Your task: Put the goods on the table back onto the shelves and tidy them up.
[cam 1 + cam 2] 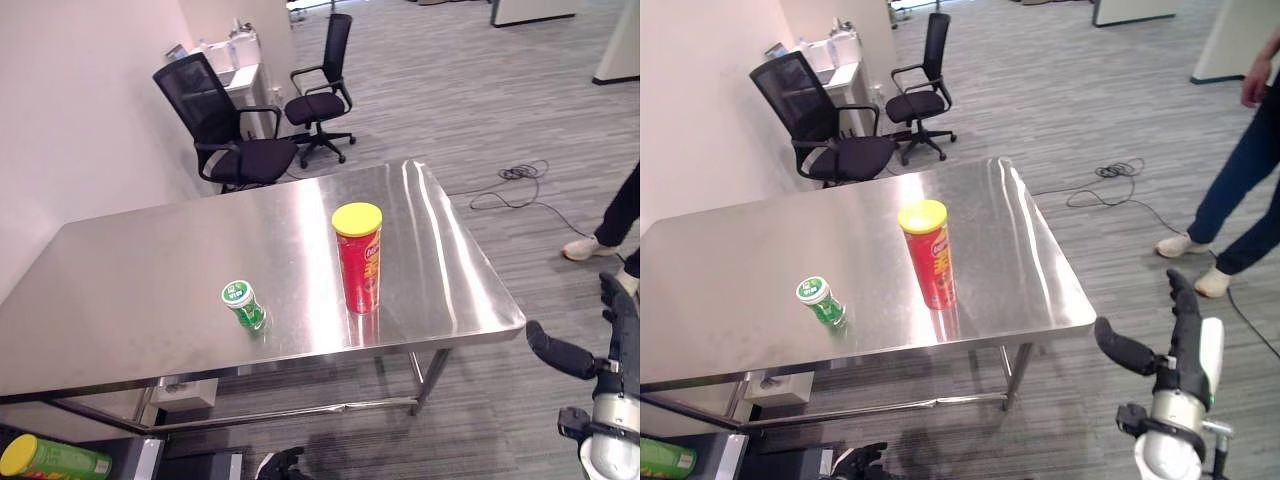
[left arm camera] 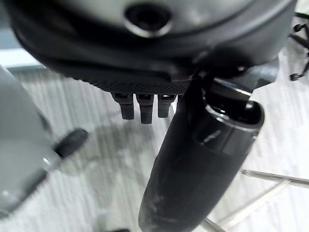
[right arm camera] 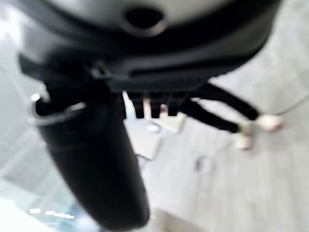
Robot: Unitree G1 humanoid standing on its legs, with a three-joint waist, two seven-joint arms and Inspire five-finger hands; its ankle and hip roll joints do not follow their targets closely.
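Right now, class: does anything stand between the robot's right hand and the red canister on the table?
Nothing visible does. The right hand hangs open off the table's corner; the red canister stands upright with bare tabletop between.

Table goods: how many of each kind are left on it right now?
Tall red can with yellow lid: 1
Small green bottle with white-and-green cap, upright: 1
Total on the table: 2
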